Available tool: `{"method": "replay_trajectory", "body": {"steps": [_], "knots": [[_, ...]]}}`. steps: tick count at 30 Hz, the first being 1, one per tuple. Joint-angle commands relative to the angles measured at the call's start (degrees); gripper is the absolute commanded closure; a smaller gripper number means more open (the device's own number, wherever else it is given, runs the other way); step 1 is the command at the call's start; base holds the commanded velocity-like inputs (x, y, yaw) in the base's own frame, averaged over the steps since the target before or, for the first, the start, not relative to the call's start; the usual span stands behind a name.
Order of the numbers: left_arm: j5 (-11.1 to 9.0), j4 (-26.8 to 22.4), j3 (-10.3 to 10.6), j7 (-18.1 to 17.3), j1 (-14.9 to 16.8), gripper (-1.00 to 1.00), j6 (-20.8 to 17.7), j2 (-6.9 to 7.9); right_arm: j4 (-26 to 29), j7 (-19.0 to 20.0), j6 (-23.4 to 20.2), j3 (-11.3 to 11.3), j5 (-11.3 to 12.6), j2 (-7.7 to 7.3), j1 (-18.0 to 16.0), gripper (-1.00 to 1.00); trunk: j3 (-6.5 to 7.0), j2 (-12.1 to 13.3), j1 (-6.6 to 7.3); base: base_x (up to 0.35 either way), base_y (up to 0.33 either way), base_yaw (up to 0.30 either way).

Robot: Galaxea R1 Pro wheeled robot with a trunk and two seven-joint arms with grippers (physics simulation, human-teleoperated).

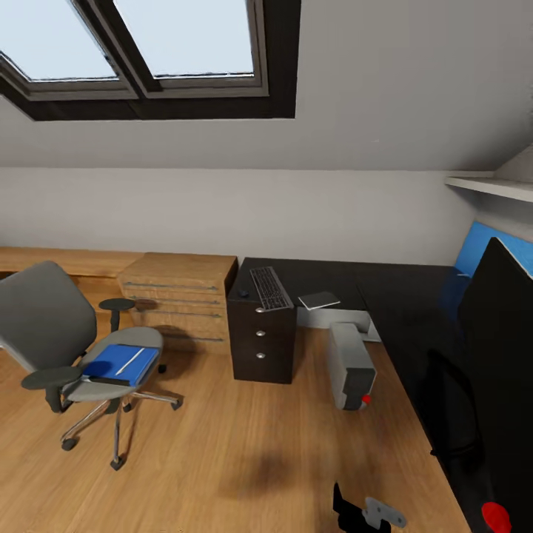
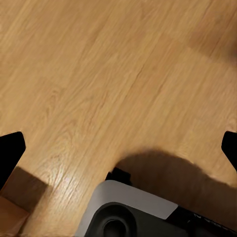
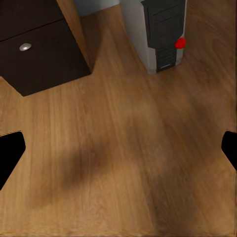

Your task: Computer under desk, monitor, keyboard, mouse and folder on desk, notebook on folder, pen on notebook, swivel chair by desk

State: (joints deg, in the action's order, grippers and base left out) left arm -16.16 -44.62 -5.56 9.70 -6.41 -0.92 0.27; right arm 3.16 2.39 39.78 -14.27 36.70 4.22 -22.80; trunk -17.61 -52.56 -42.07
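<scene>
Head view: attic bedroom, plank floor. On the black worktop lie keyboard and notebook; the computer lies beside its drawers; the folder rests on the swivel chair. Left wrist: left pincer gapes empty above floor. Right wrist: right pincer wide, empty, near the computer.

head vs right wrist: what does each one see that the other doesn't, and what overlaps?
Head view: swivel chair carrying the folder, plus keyboard, notebook and monitor on the desk. Right wrist view: the open right hand above bare floor. Shared: computer lying on the wood floor, and the black drawers.
</scene>
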Motion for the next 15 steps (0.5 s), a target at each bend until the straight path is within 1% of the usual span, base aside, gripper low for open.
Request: {"method": "replay_trajectory", "body": {"steps": [1,11,15], "knots": [[-0.6,-0.1,0.1,0.2,0.0,-1.00,-0.1,0.01,-0.1,0.3,0.2,-0.3,0.6,0.01,-0.1,-1.00,0.12,0.4,0.25,-0.341,0.000,0.000],[-0.6,-0.1,0.1,0.2,0.0,-1.00,-0.1,0.04,-0.1,0.3,0.2,-0.3,0.5,0.00,-0.1,-1.00,1.92,4.4,2.45,-0.341,0.000,0.000],[-0.6,-0.1,0.1,0.3,0.0,-1.00,-0.1,-0.04,-0.1,0.3,0.2,-0.3,-0.6,0.00,-0.1,-1.00,2.64,6.0,3.33,-0.341,0.000,0.000]]}}
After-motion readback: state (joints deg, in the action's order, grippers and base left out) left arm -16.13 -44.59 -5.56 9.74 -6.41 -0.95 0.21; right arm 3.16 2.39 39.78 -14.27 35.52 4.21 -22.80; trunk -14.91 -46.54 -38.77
